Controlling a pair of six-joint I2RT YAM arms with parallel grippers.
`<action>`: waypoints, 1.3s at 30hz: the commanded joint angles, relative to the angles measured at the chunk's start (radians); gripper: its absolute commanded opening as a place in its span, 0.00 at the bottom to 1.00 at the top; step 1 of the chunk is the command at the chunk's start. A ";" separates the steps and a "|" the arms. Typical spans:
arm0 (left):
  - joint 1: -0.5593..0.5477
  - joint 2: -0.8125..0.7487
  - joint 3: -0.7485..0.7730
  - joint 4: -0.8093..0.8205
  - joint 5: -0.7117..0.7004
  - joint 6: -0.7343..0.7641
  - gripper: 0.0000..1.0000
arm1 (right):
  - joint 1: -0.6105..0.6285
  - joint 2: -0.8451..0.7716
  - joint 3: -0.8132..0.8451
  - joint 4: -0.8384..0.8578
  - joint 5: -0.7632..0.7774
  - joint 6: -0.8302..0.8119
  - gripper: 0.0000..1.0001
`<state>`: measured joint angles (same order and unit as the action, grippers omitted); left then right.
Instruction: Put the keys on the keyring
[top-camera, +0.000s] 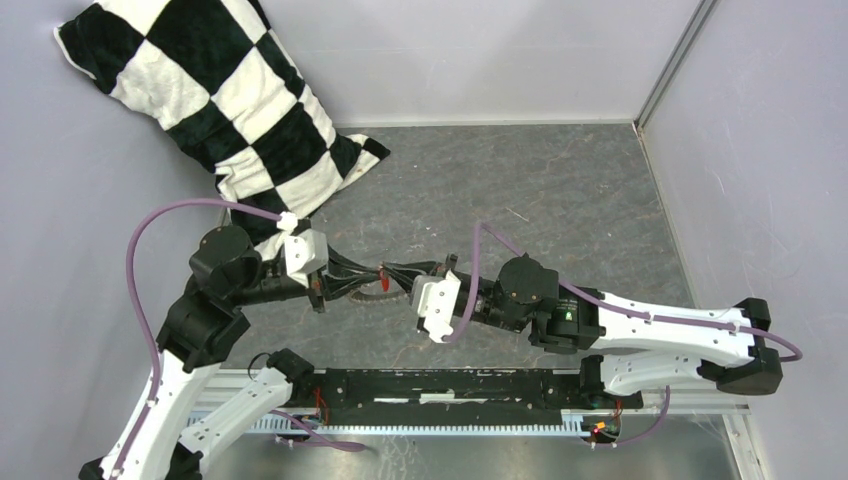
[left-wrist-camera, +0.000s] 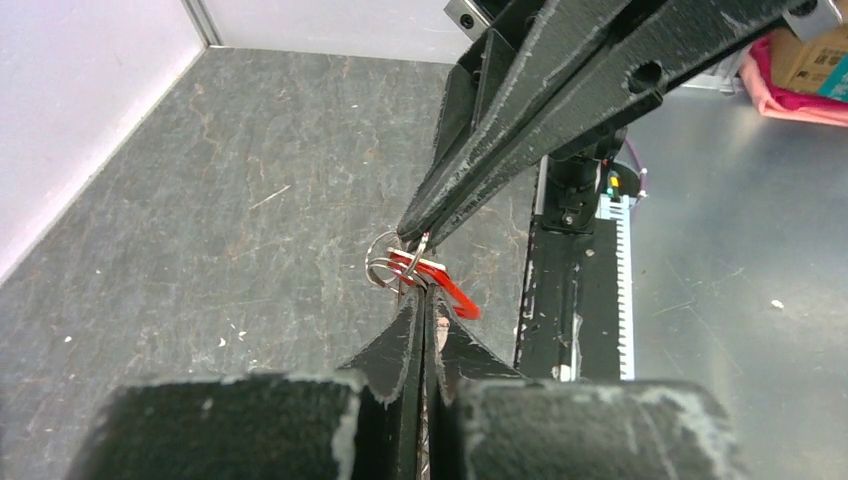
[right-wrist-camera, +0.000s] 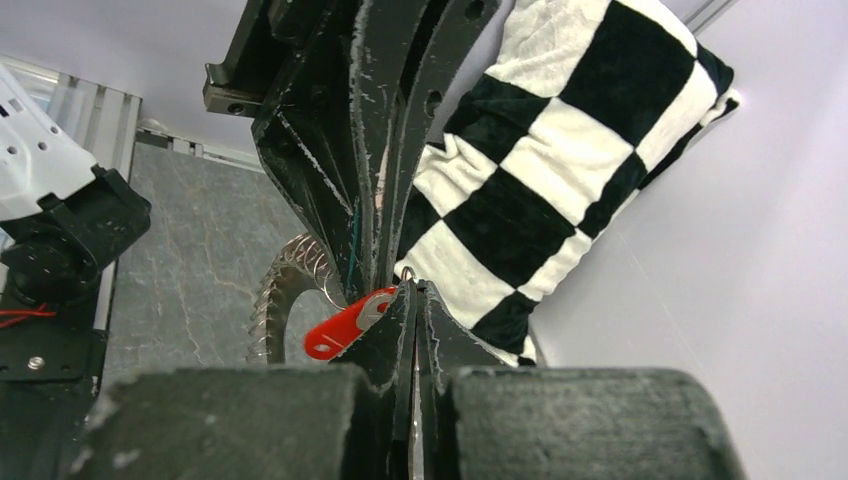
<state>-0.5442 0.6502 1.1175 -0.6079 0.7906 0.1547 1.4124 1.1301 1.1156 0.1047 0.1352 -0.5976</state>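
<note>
Both grippers meet tip to tip above the middle of the table. My left gripper (top-camera: 378, 277) (left-wrist-camera: 421, 297) is shut, with a thin toothed strip of metal showing between its jaws. The keyring (right-wrist-camera: 283, 288), a coiled grey wire band bent in a loop, hangs behind its fingers, and small wire loops (left-wrist-camera: 384, 263) stick out at its tips. My right gripper (top-camera: 392, 284) (right-wrist-camera: 410, 288) is shut on a thin silvery blade. The red-headed key (right-wrist-camera: 341, 327) (left-wrist-camera: 446, 285) juts out sideways from its tips, pressed against the left gripper's tips.
A black and white chequered pillow (top-camera: 220, 90) (right-wrist-camera: 560, 170) leans in the far left corner. The black base rail (top-camera: 450, 385) (left-wrist-camera: 575, 300) runs along the near edge, below the grippers. Pale walls close in the far side and the right side.
</note>
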 joint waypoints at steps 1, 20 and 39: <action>0.007 -0.023 -0.011 -0.002 0.038 0.119 0.02 | -0.032 -0.031 0.000 0.094 -0.038 0.085 0.01; 0.007 -0.106 -0.037 -0.006 0.063 0.330 0.02 | -0.195 0.002 0.010 0.035 -0.185 0.371 0.01; 0.007 -0.013 -0.022 -0.243 -0.060 0.578 0.92 | -0.228 -0.050 -0.035 0.082 -0.417 0.277 0.01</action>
<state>-0.5388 0.5827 1.0702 -0.7456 0.6872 0.5812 1.1934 1.1107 1.0729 0.1139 -0.1715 -0.2863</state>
